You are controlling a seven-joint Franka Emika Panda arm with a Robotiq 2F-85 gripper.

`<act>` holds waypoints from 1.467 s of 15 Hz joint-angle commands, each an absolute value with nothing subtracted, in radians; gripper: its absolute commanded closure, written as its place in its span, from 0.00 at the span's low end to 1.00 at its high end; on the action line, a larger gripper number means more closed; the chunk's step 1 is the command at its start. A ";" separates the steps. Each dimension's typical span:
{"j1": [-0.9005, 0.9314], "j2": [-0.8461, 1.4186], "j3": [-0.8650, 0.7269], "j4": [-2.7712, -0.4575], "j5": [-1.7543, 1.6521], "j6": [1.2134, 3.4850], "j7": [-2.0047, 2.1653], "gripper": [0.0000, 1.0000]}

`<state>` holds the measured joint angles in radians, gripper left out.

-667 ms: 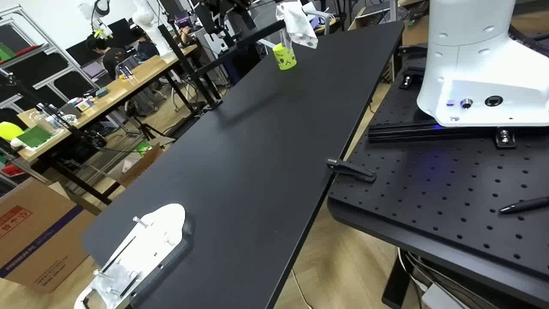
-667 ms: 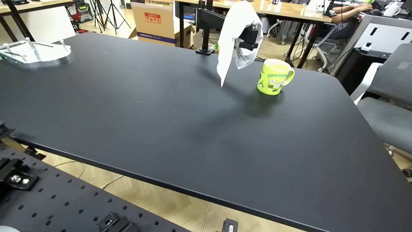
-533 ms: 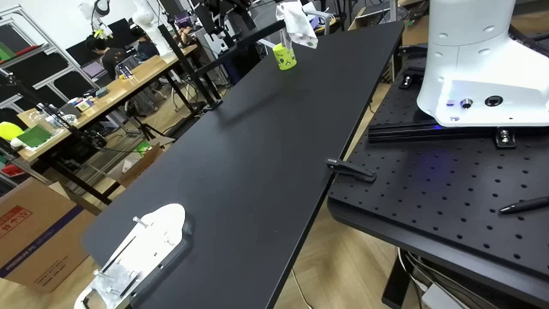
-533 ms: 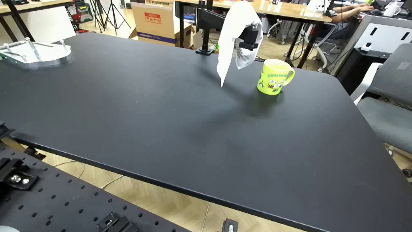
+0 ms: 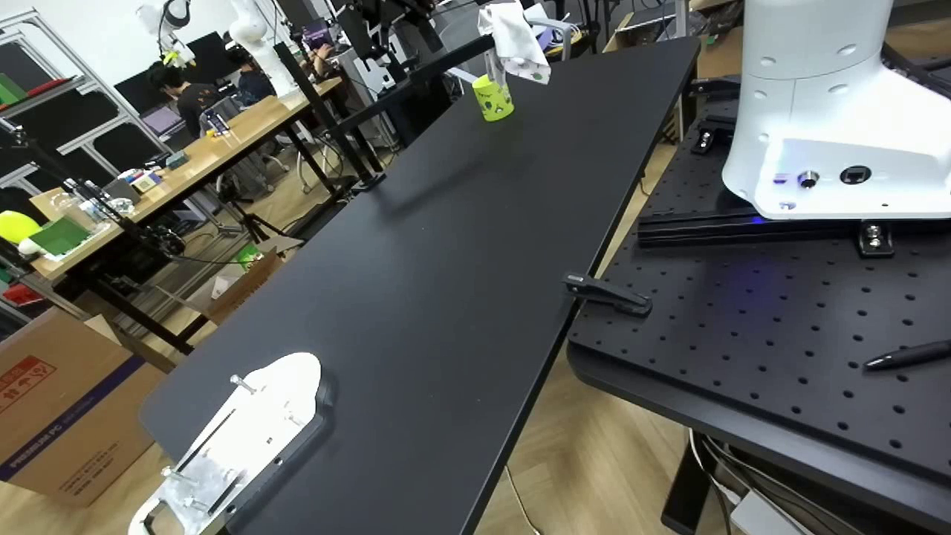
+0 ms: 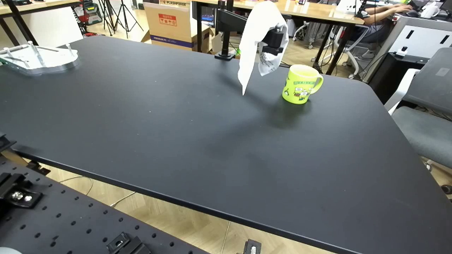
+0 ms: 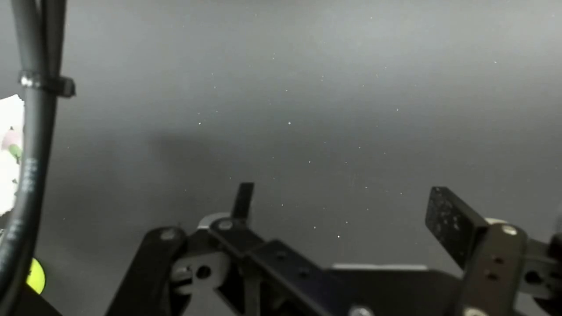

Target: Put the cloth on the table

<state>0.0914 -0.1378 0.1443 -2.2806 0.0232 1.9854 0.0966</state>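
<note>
Box [image 5: 78,416]: "PREMIUM PC"; cardboard [image 6: 174,4]: "FLASHFORGE"; mug [image 6: 299,86]: "KEROKERO…"

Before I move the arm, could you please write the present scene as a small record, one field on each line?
item: white cloth, draped over the end of a black stand
target: black table
task state: white cloth not yet laid on the black table
jaws: open; in the wrist view only the black table shows between them
nearby: yellow-green mug, upright on the black table
far item: white plate with pegs, at the opposite end from the mug
</note>
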 commanded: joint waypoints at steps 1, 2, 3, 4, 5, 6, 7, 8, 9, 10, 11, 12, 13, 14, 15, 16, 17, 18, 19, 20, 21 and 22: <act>0.096 -0.141 0.139 -2.282 -0.004 1.991 0.116 0.00; 0.086 -0.153 0.138 -2.291 -0.042 2.003 0.157 0.00; 0.077 -0.166 0.133 -2.300 -0.070 2.014 0.176 0.00; 0.065 -0.183 0.125 -2.314 -0.109 2.034 0.209 0.00; 0.051 -0.202 0.115 -2.329 -0.141 2.053 0.239 0.00; 0.036 -0.223 0.103 -2.347 -0.168 2.071 0.261 0.00; 0.019 -0.245 0.090 -2.366 -0.189 2.091 0.279 0.00; -0.002 -0.268 0.074 -2.387 -0.206 2.112 0.292 0.00; -0.022 -0.287 0.061 -2.404 -0.224 2.133 0.307 0.00; -0.045 -0.306 0.045 -2.424 -0.240 2.168 0.312 0.00; -0.069 -0.322 0.034 -2.439 -0.263 2.201 0.326 0.00; -0.093 -0.337 0.022 -2.454 -0.282 2.237 0.335 0.00; -0.119 -0.351 0.010 -2.467 -0.292 2.270 0.349 0.00; -0.142 -0.366 -0.008 -2.480 -0.283 2.294 0.351 0.00; -0.165 -0.380 -0.023 -2.494 -0.272 2.318 0.356 0.00; -0.188 -0.390 -0.040 -2.503 -0.261 2.340 0.357 0.00; -0.208 -0.392 -0.048 -2.505 -0.253 2.355 0.371 0.00; -0.187 -0.354 -0.031 -2.471 -0.254 2.322 0.312 0.00; -0.200 -0.359 -0.039 -2.476 -0.254 2.327 0.302 0.00; -0.201 -0.358 -0.040 -2.476 -0.255 2.327 0.297 0.00; -0.198 -0.356 -0.037 -2.476 -0.255 2.327 0.297 0.00; -0.193 -0.354 -0.031 -2.476 -0.255 2.327 0.298 0.00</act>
<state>-0.1926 -0.3537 -0.0317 -2.4778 -0.2560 2.3297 0.3000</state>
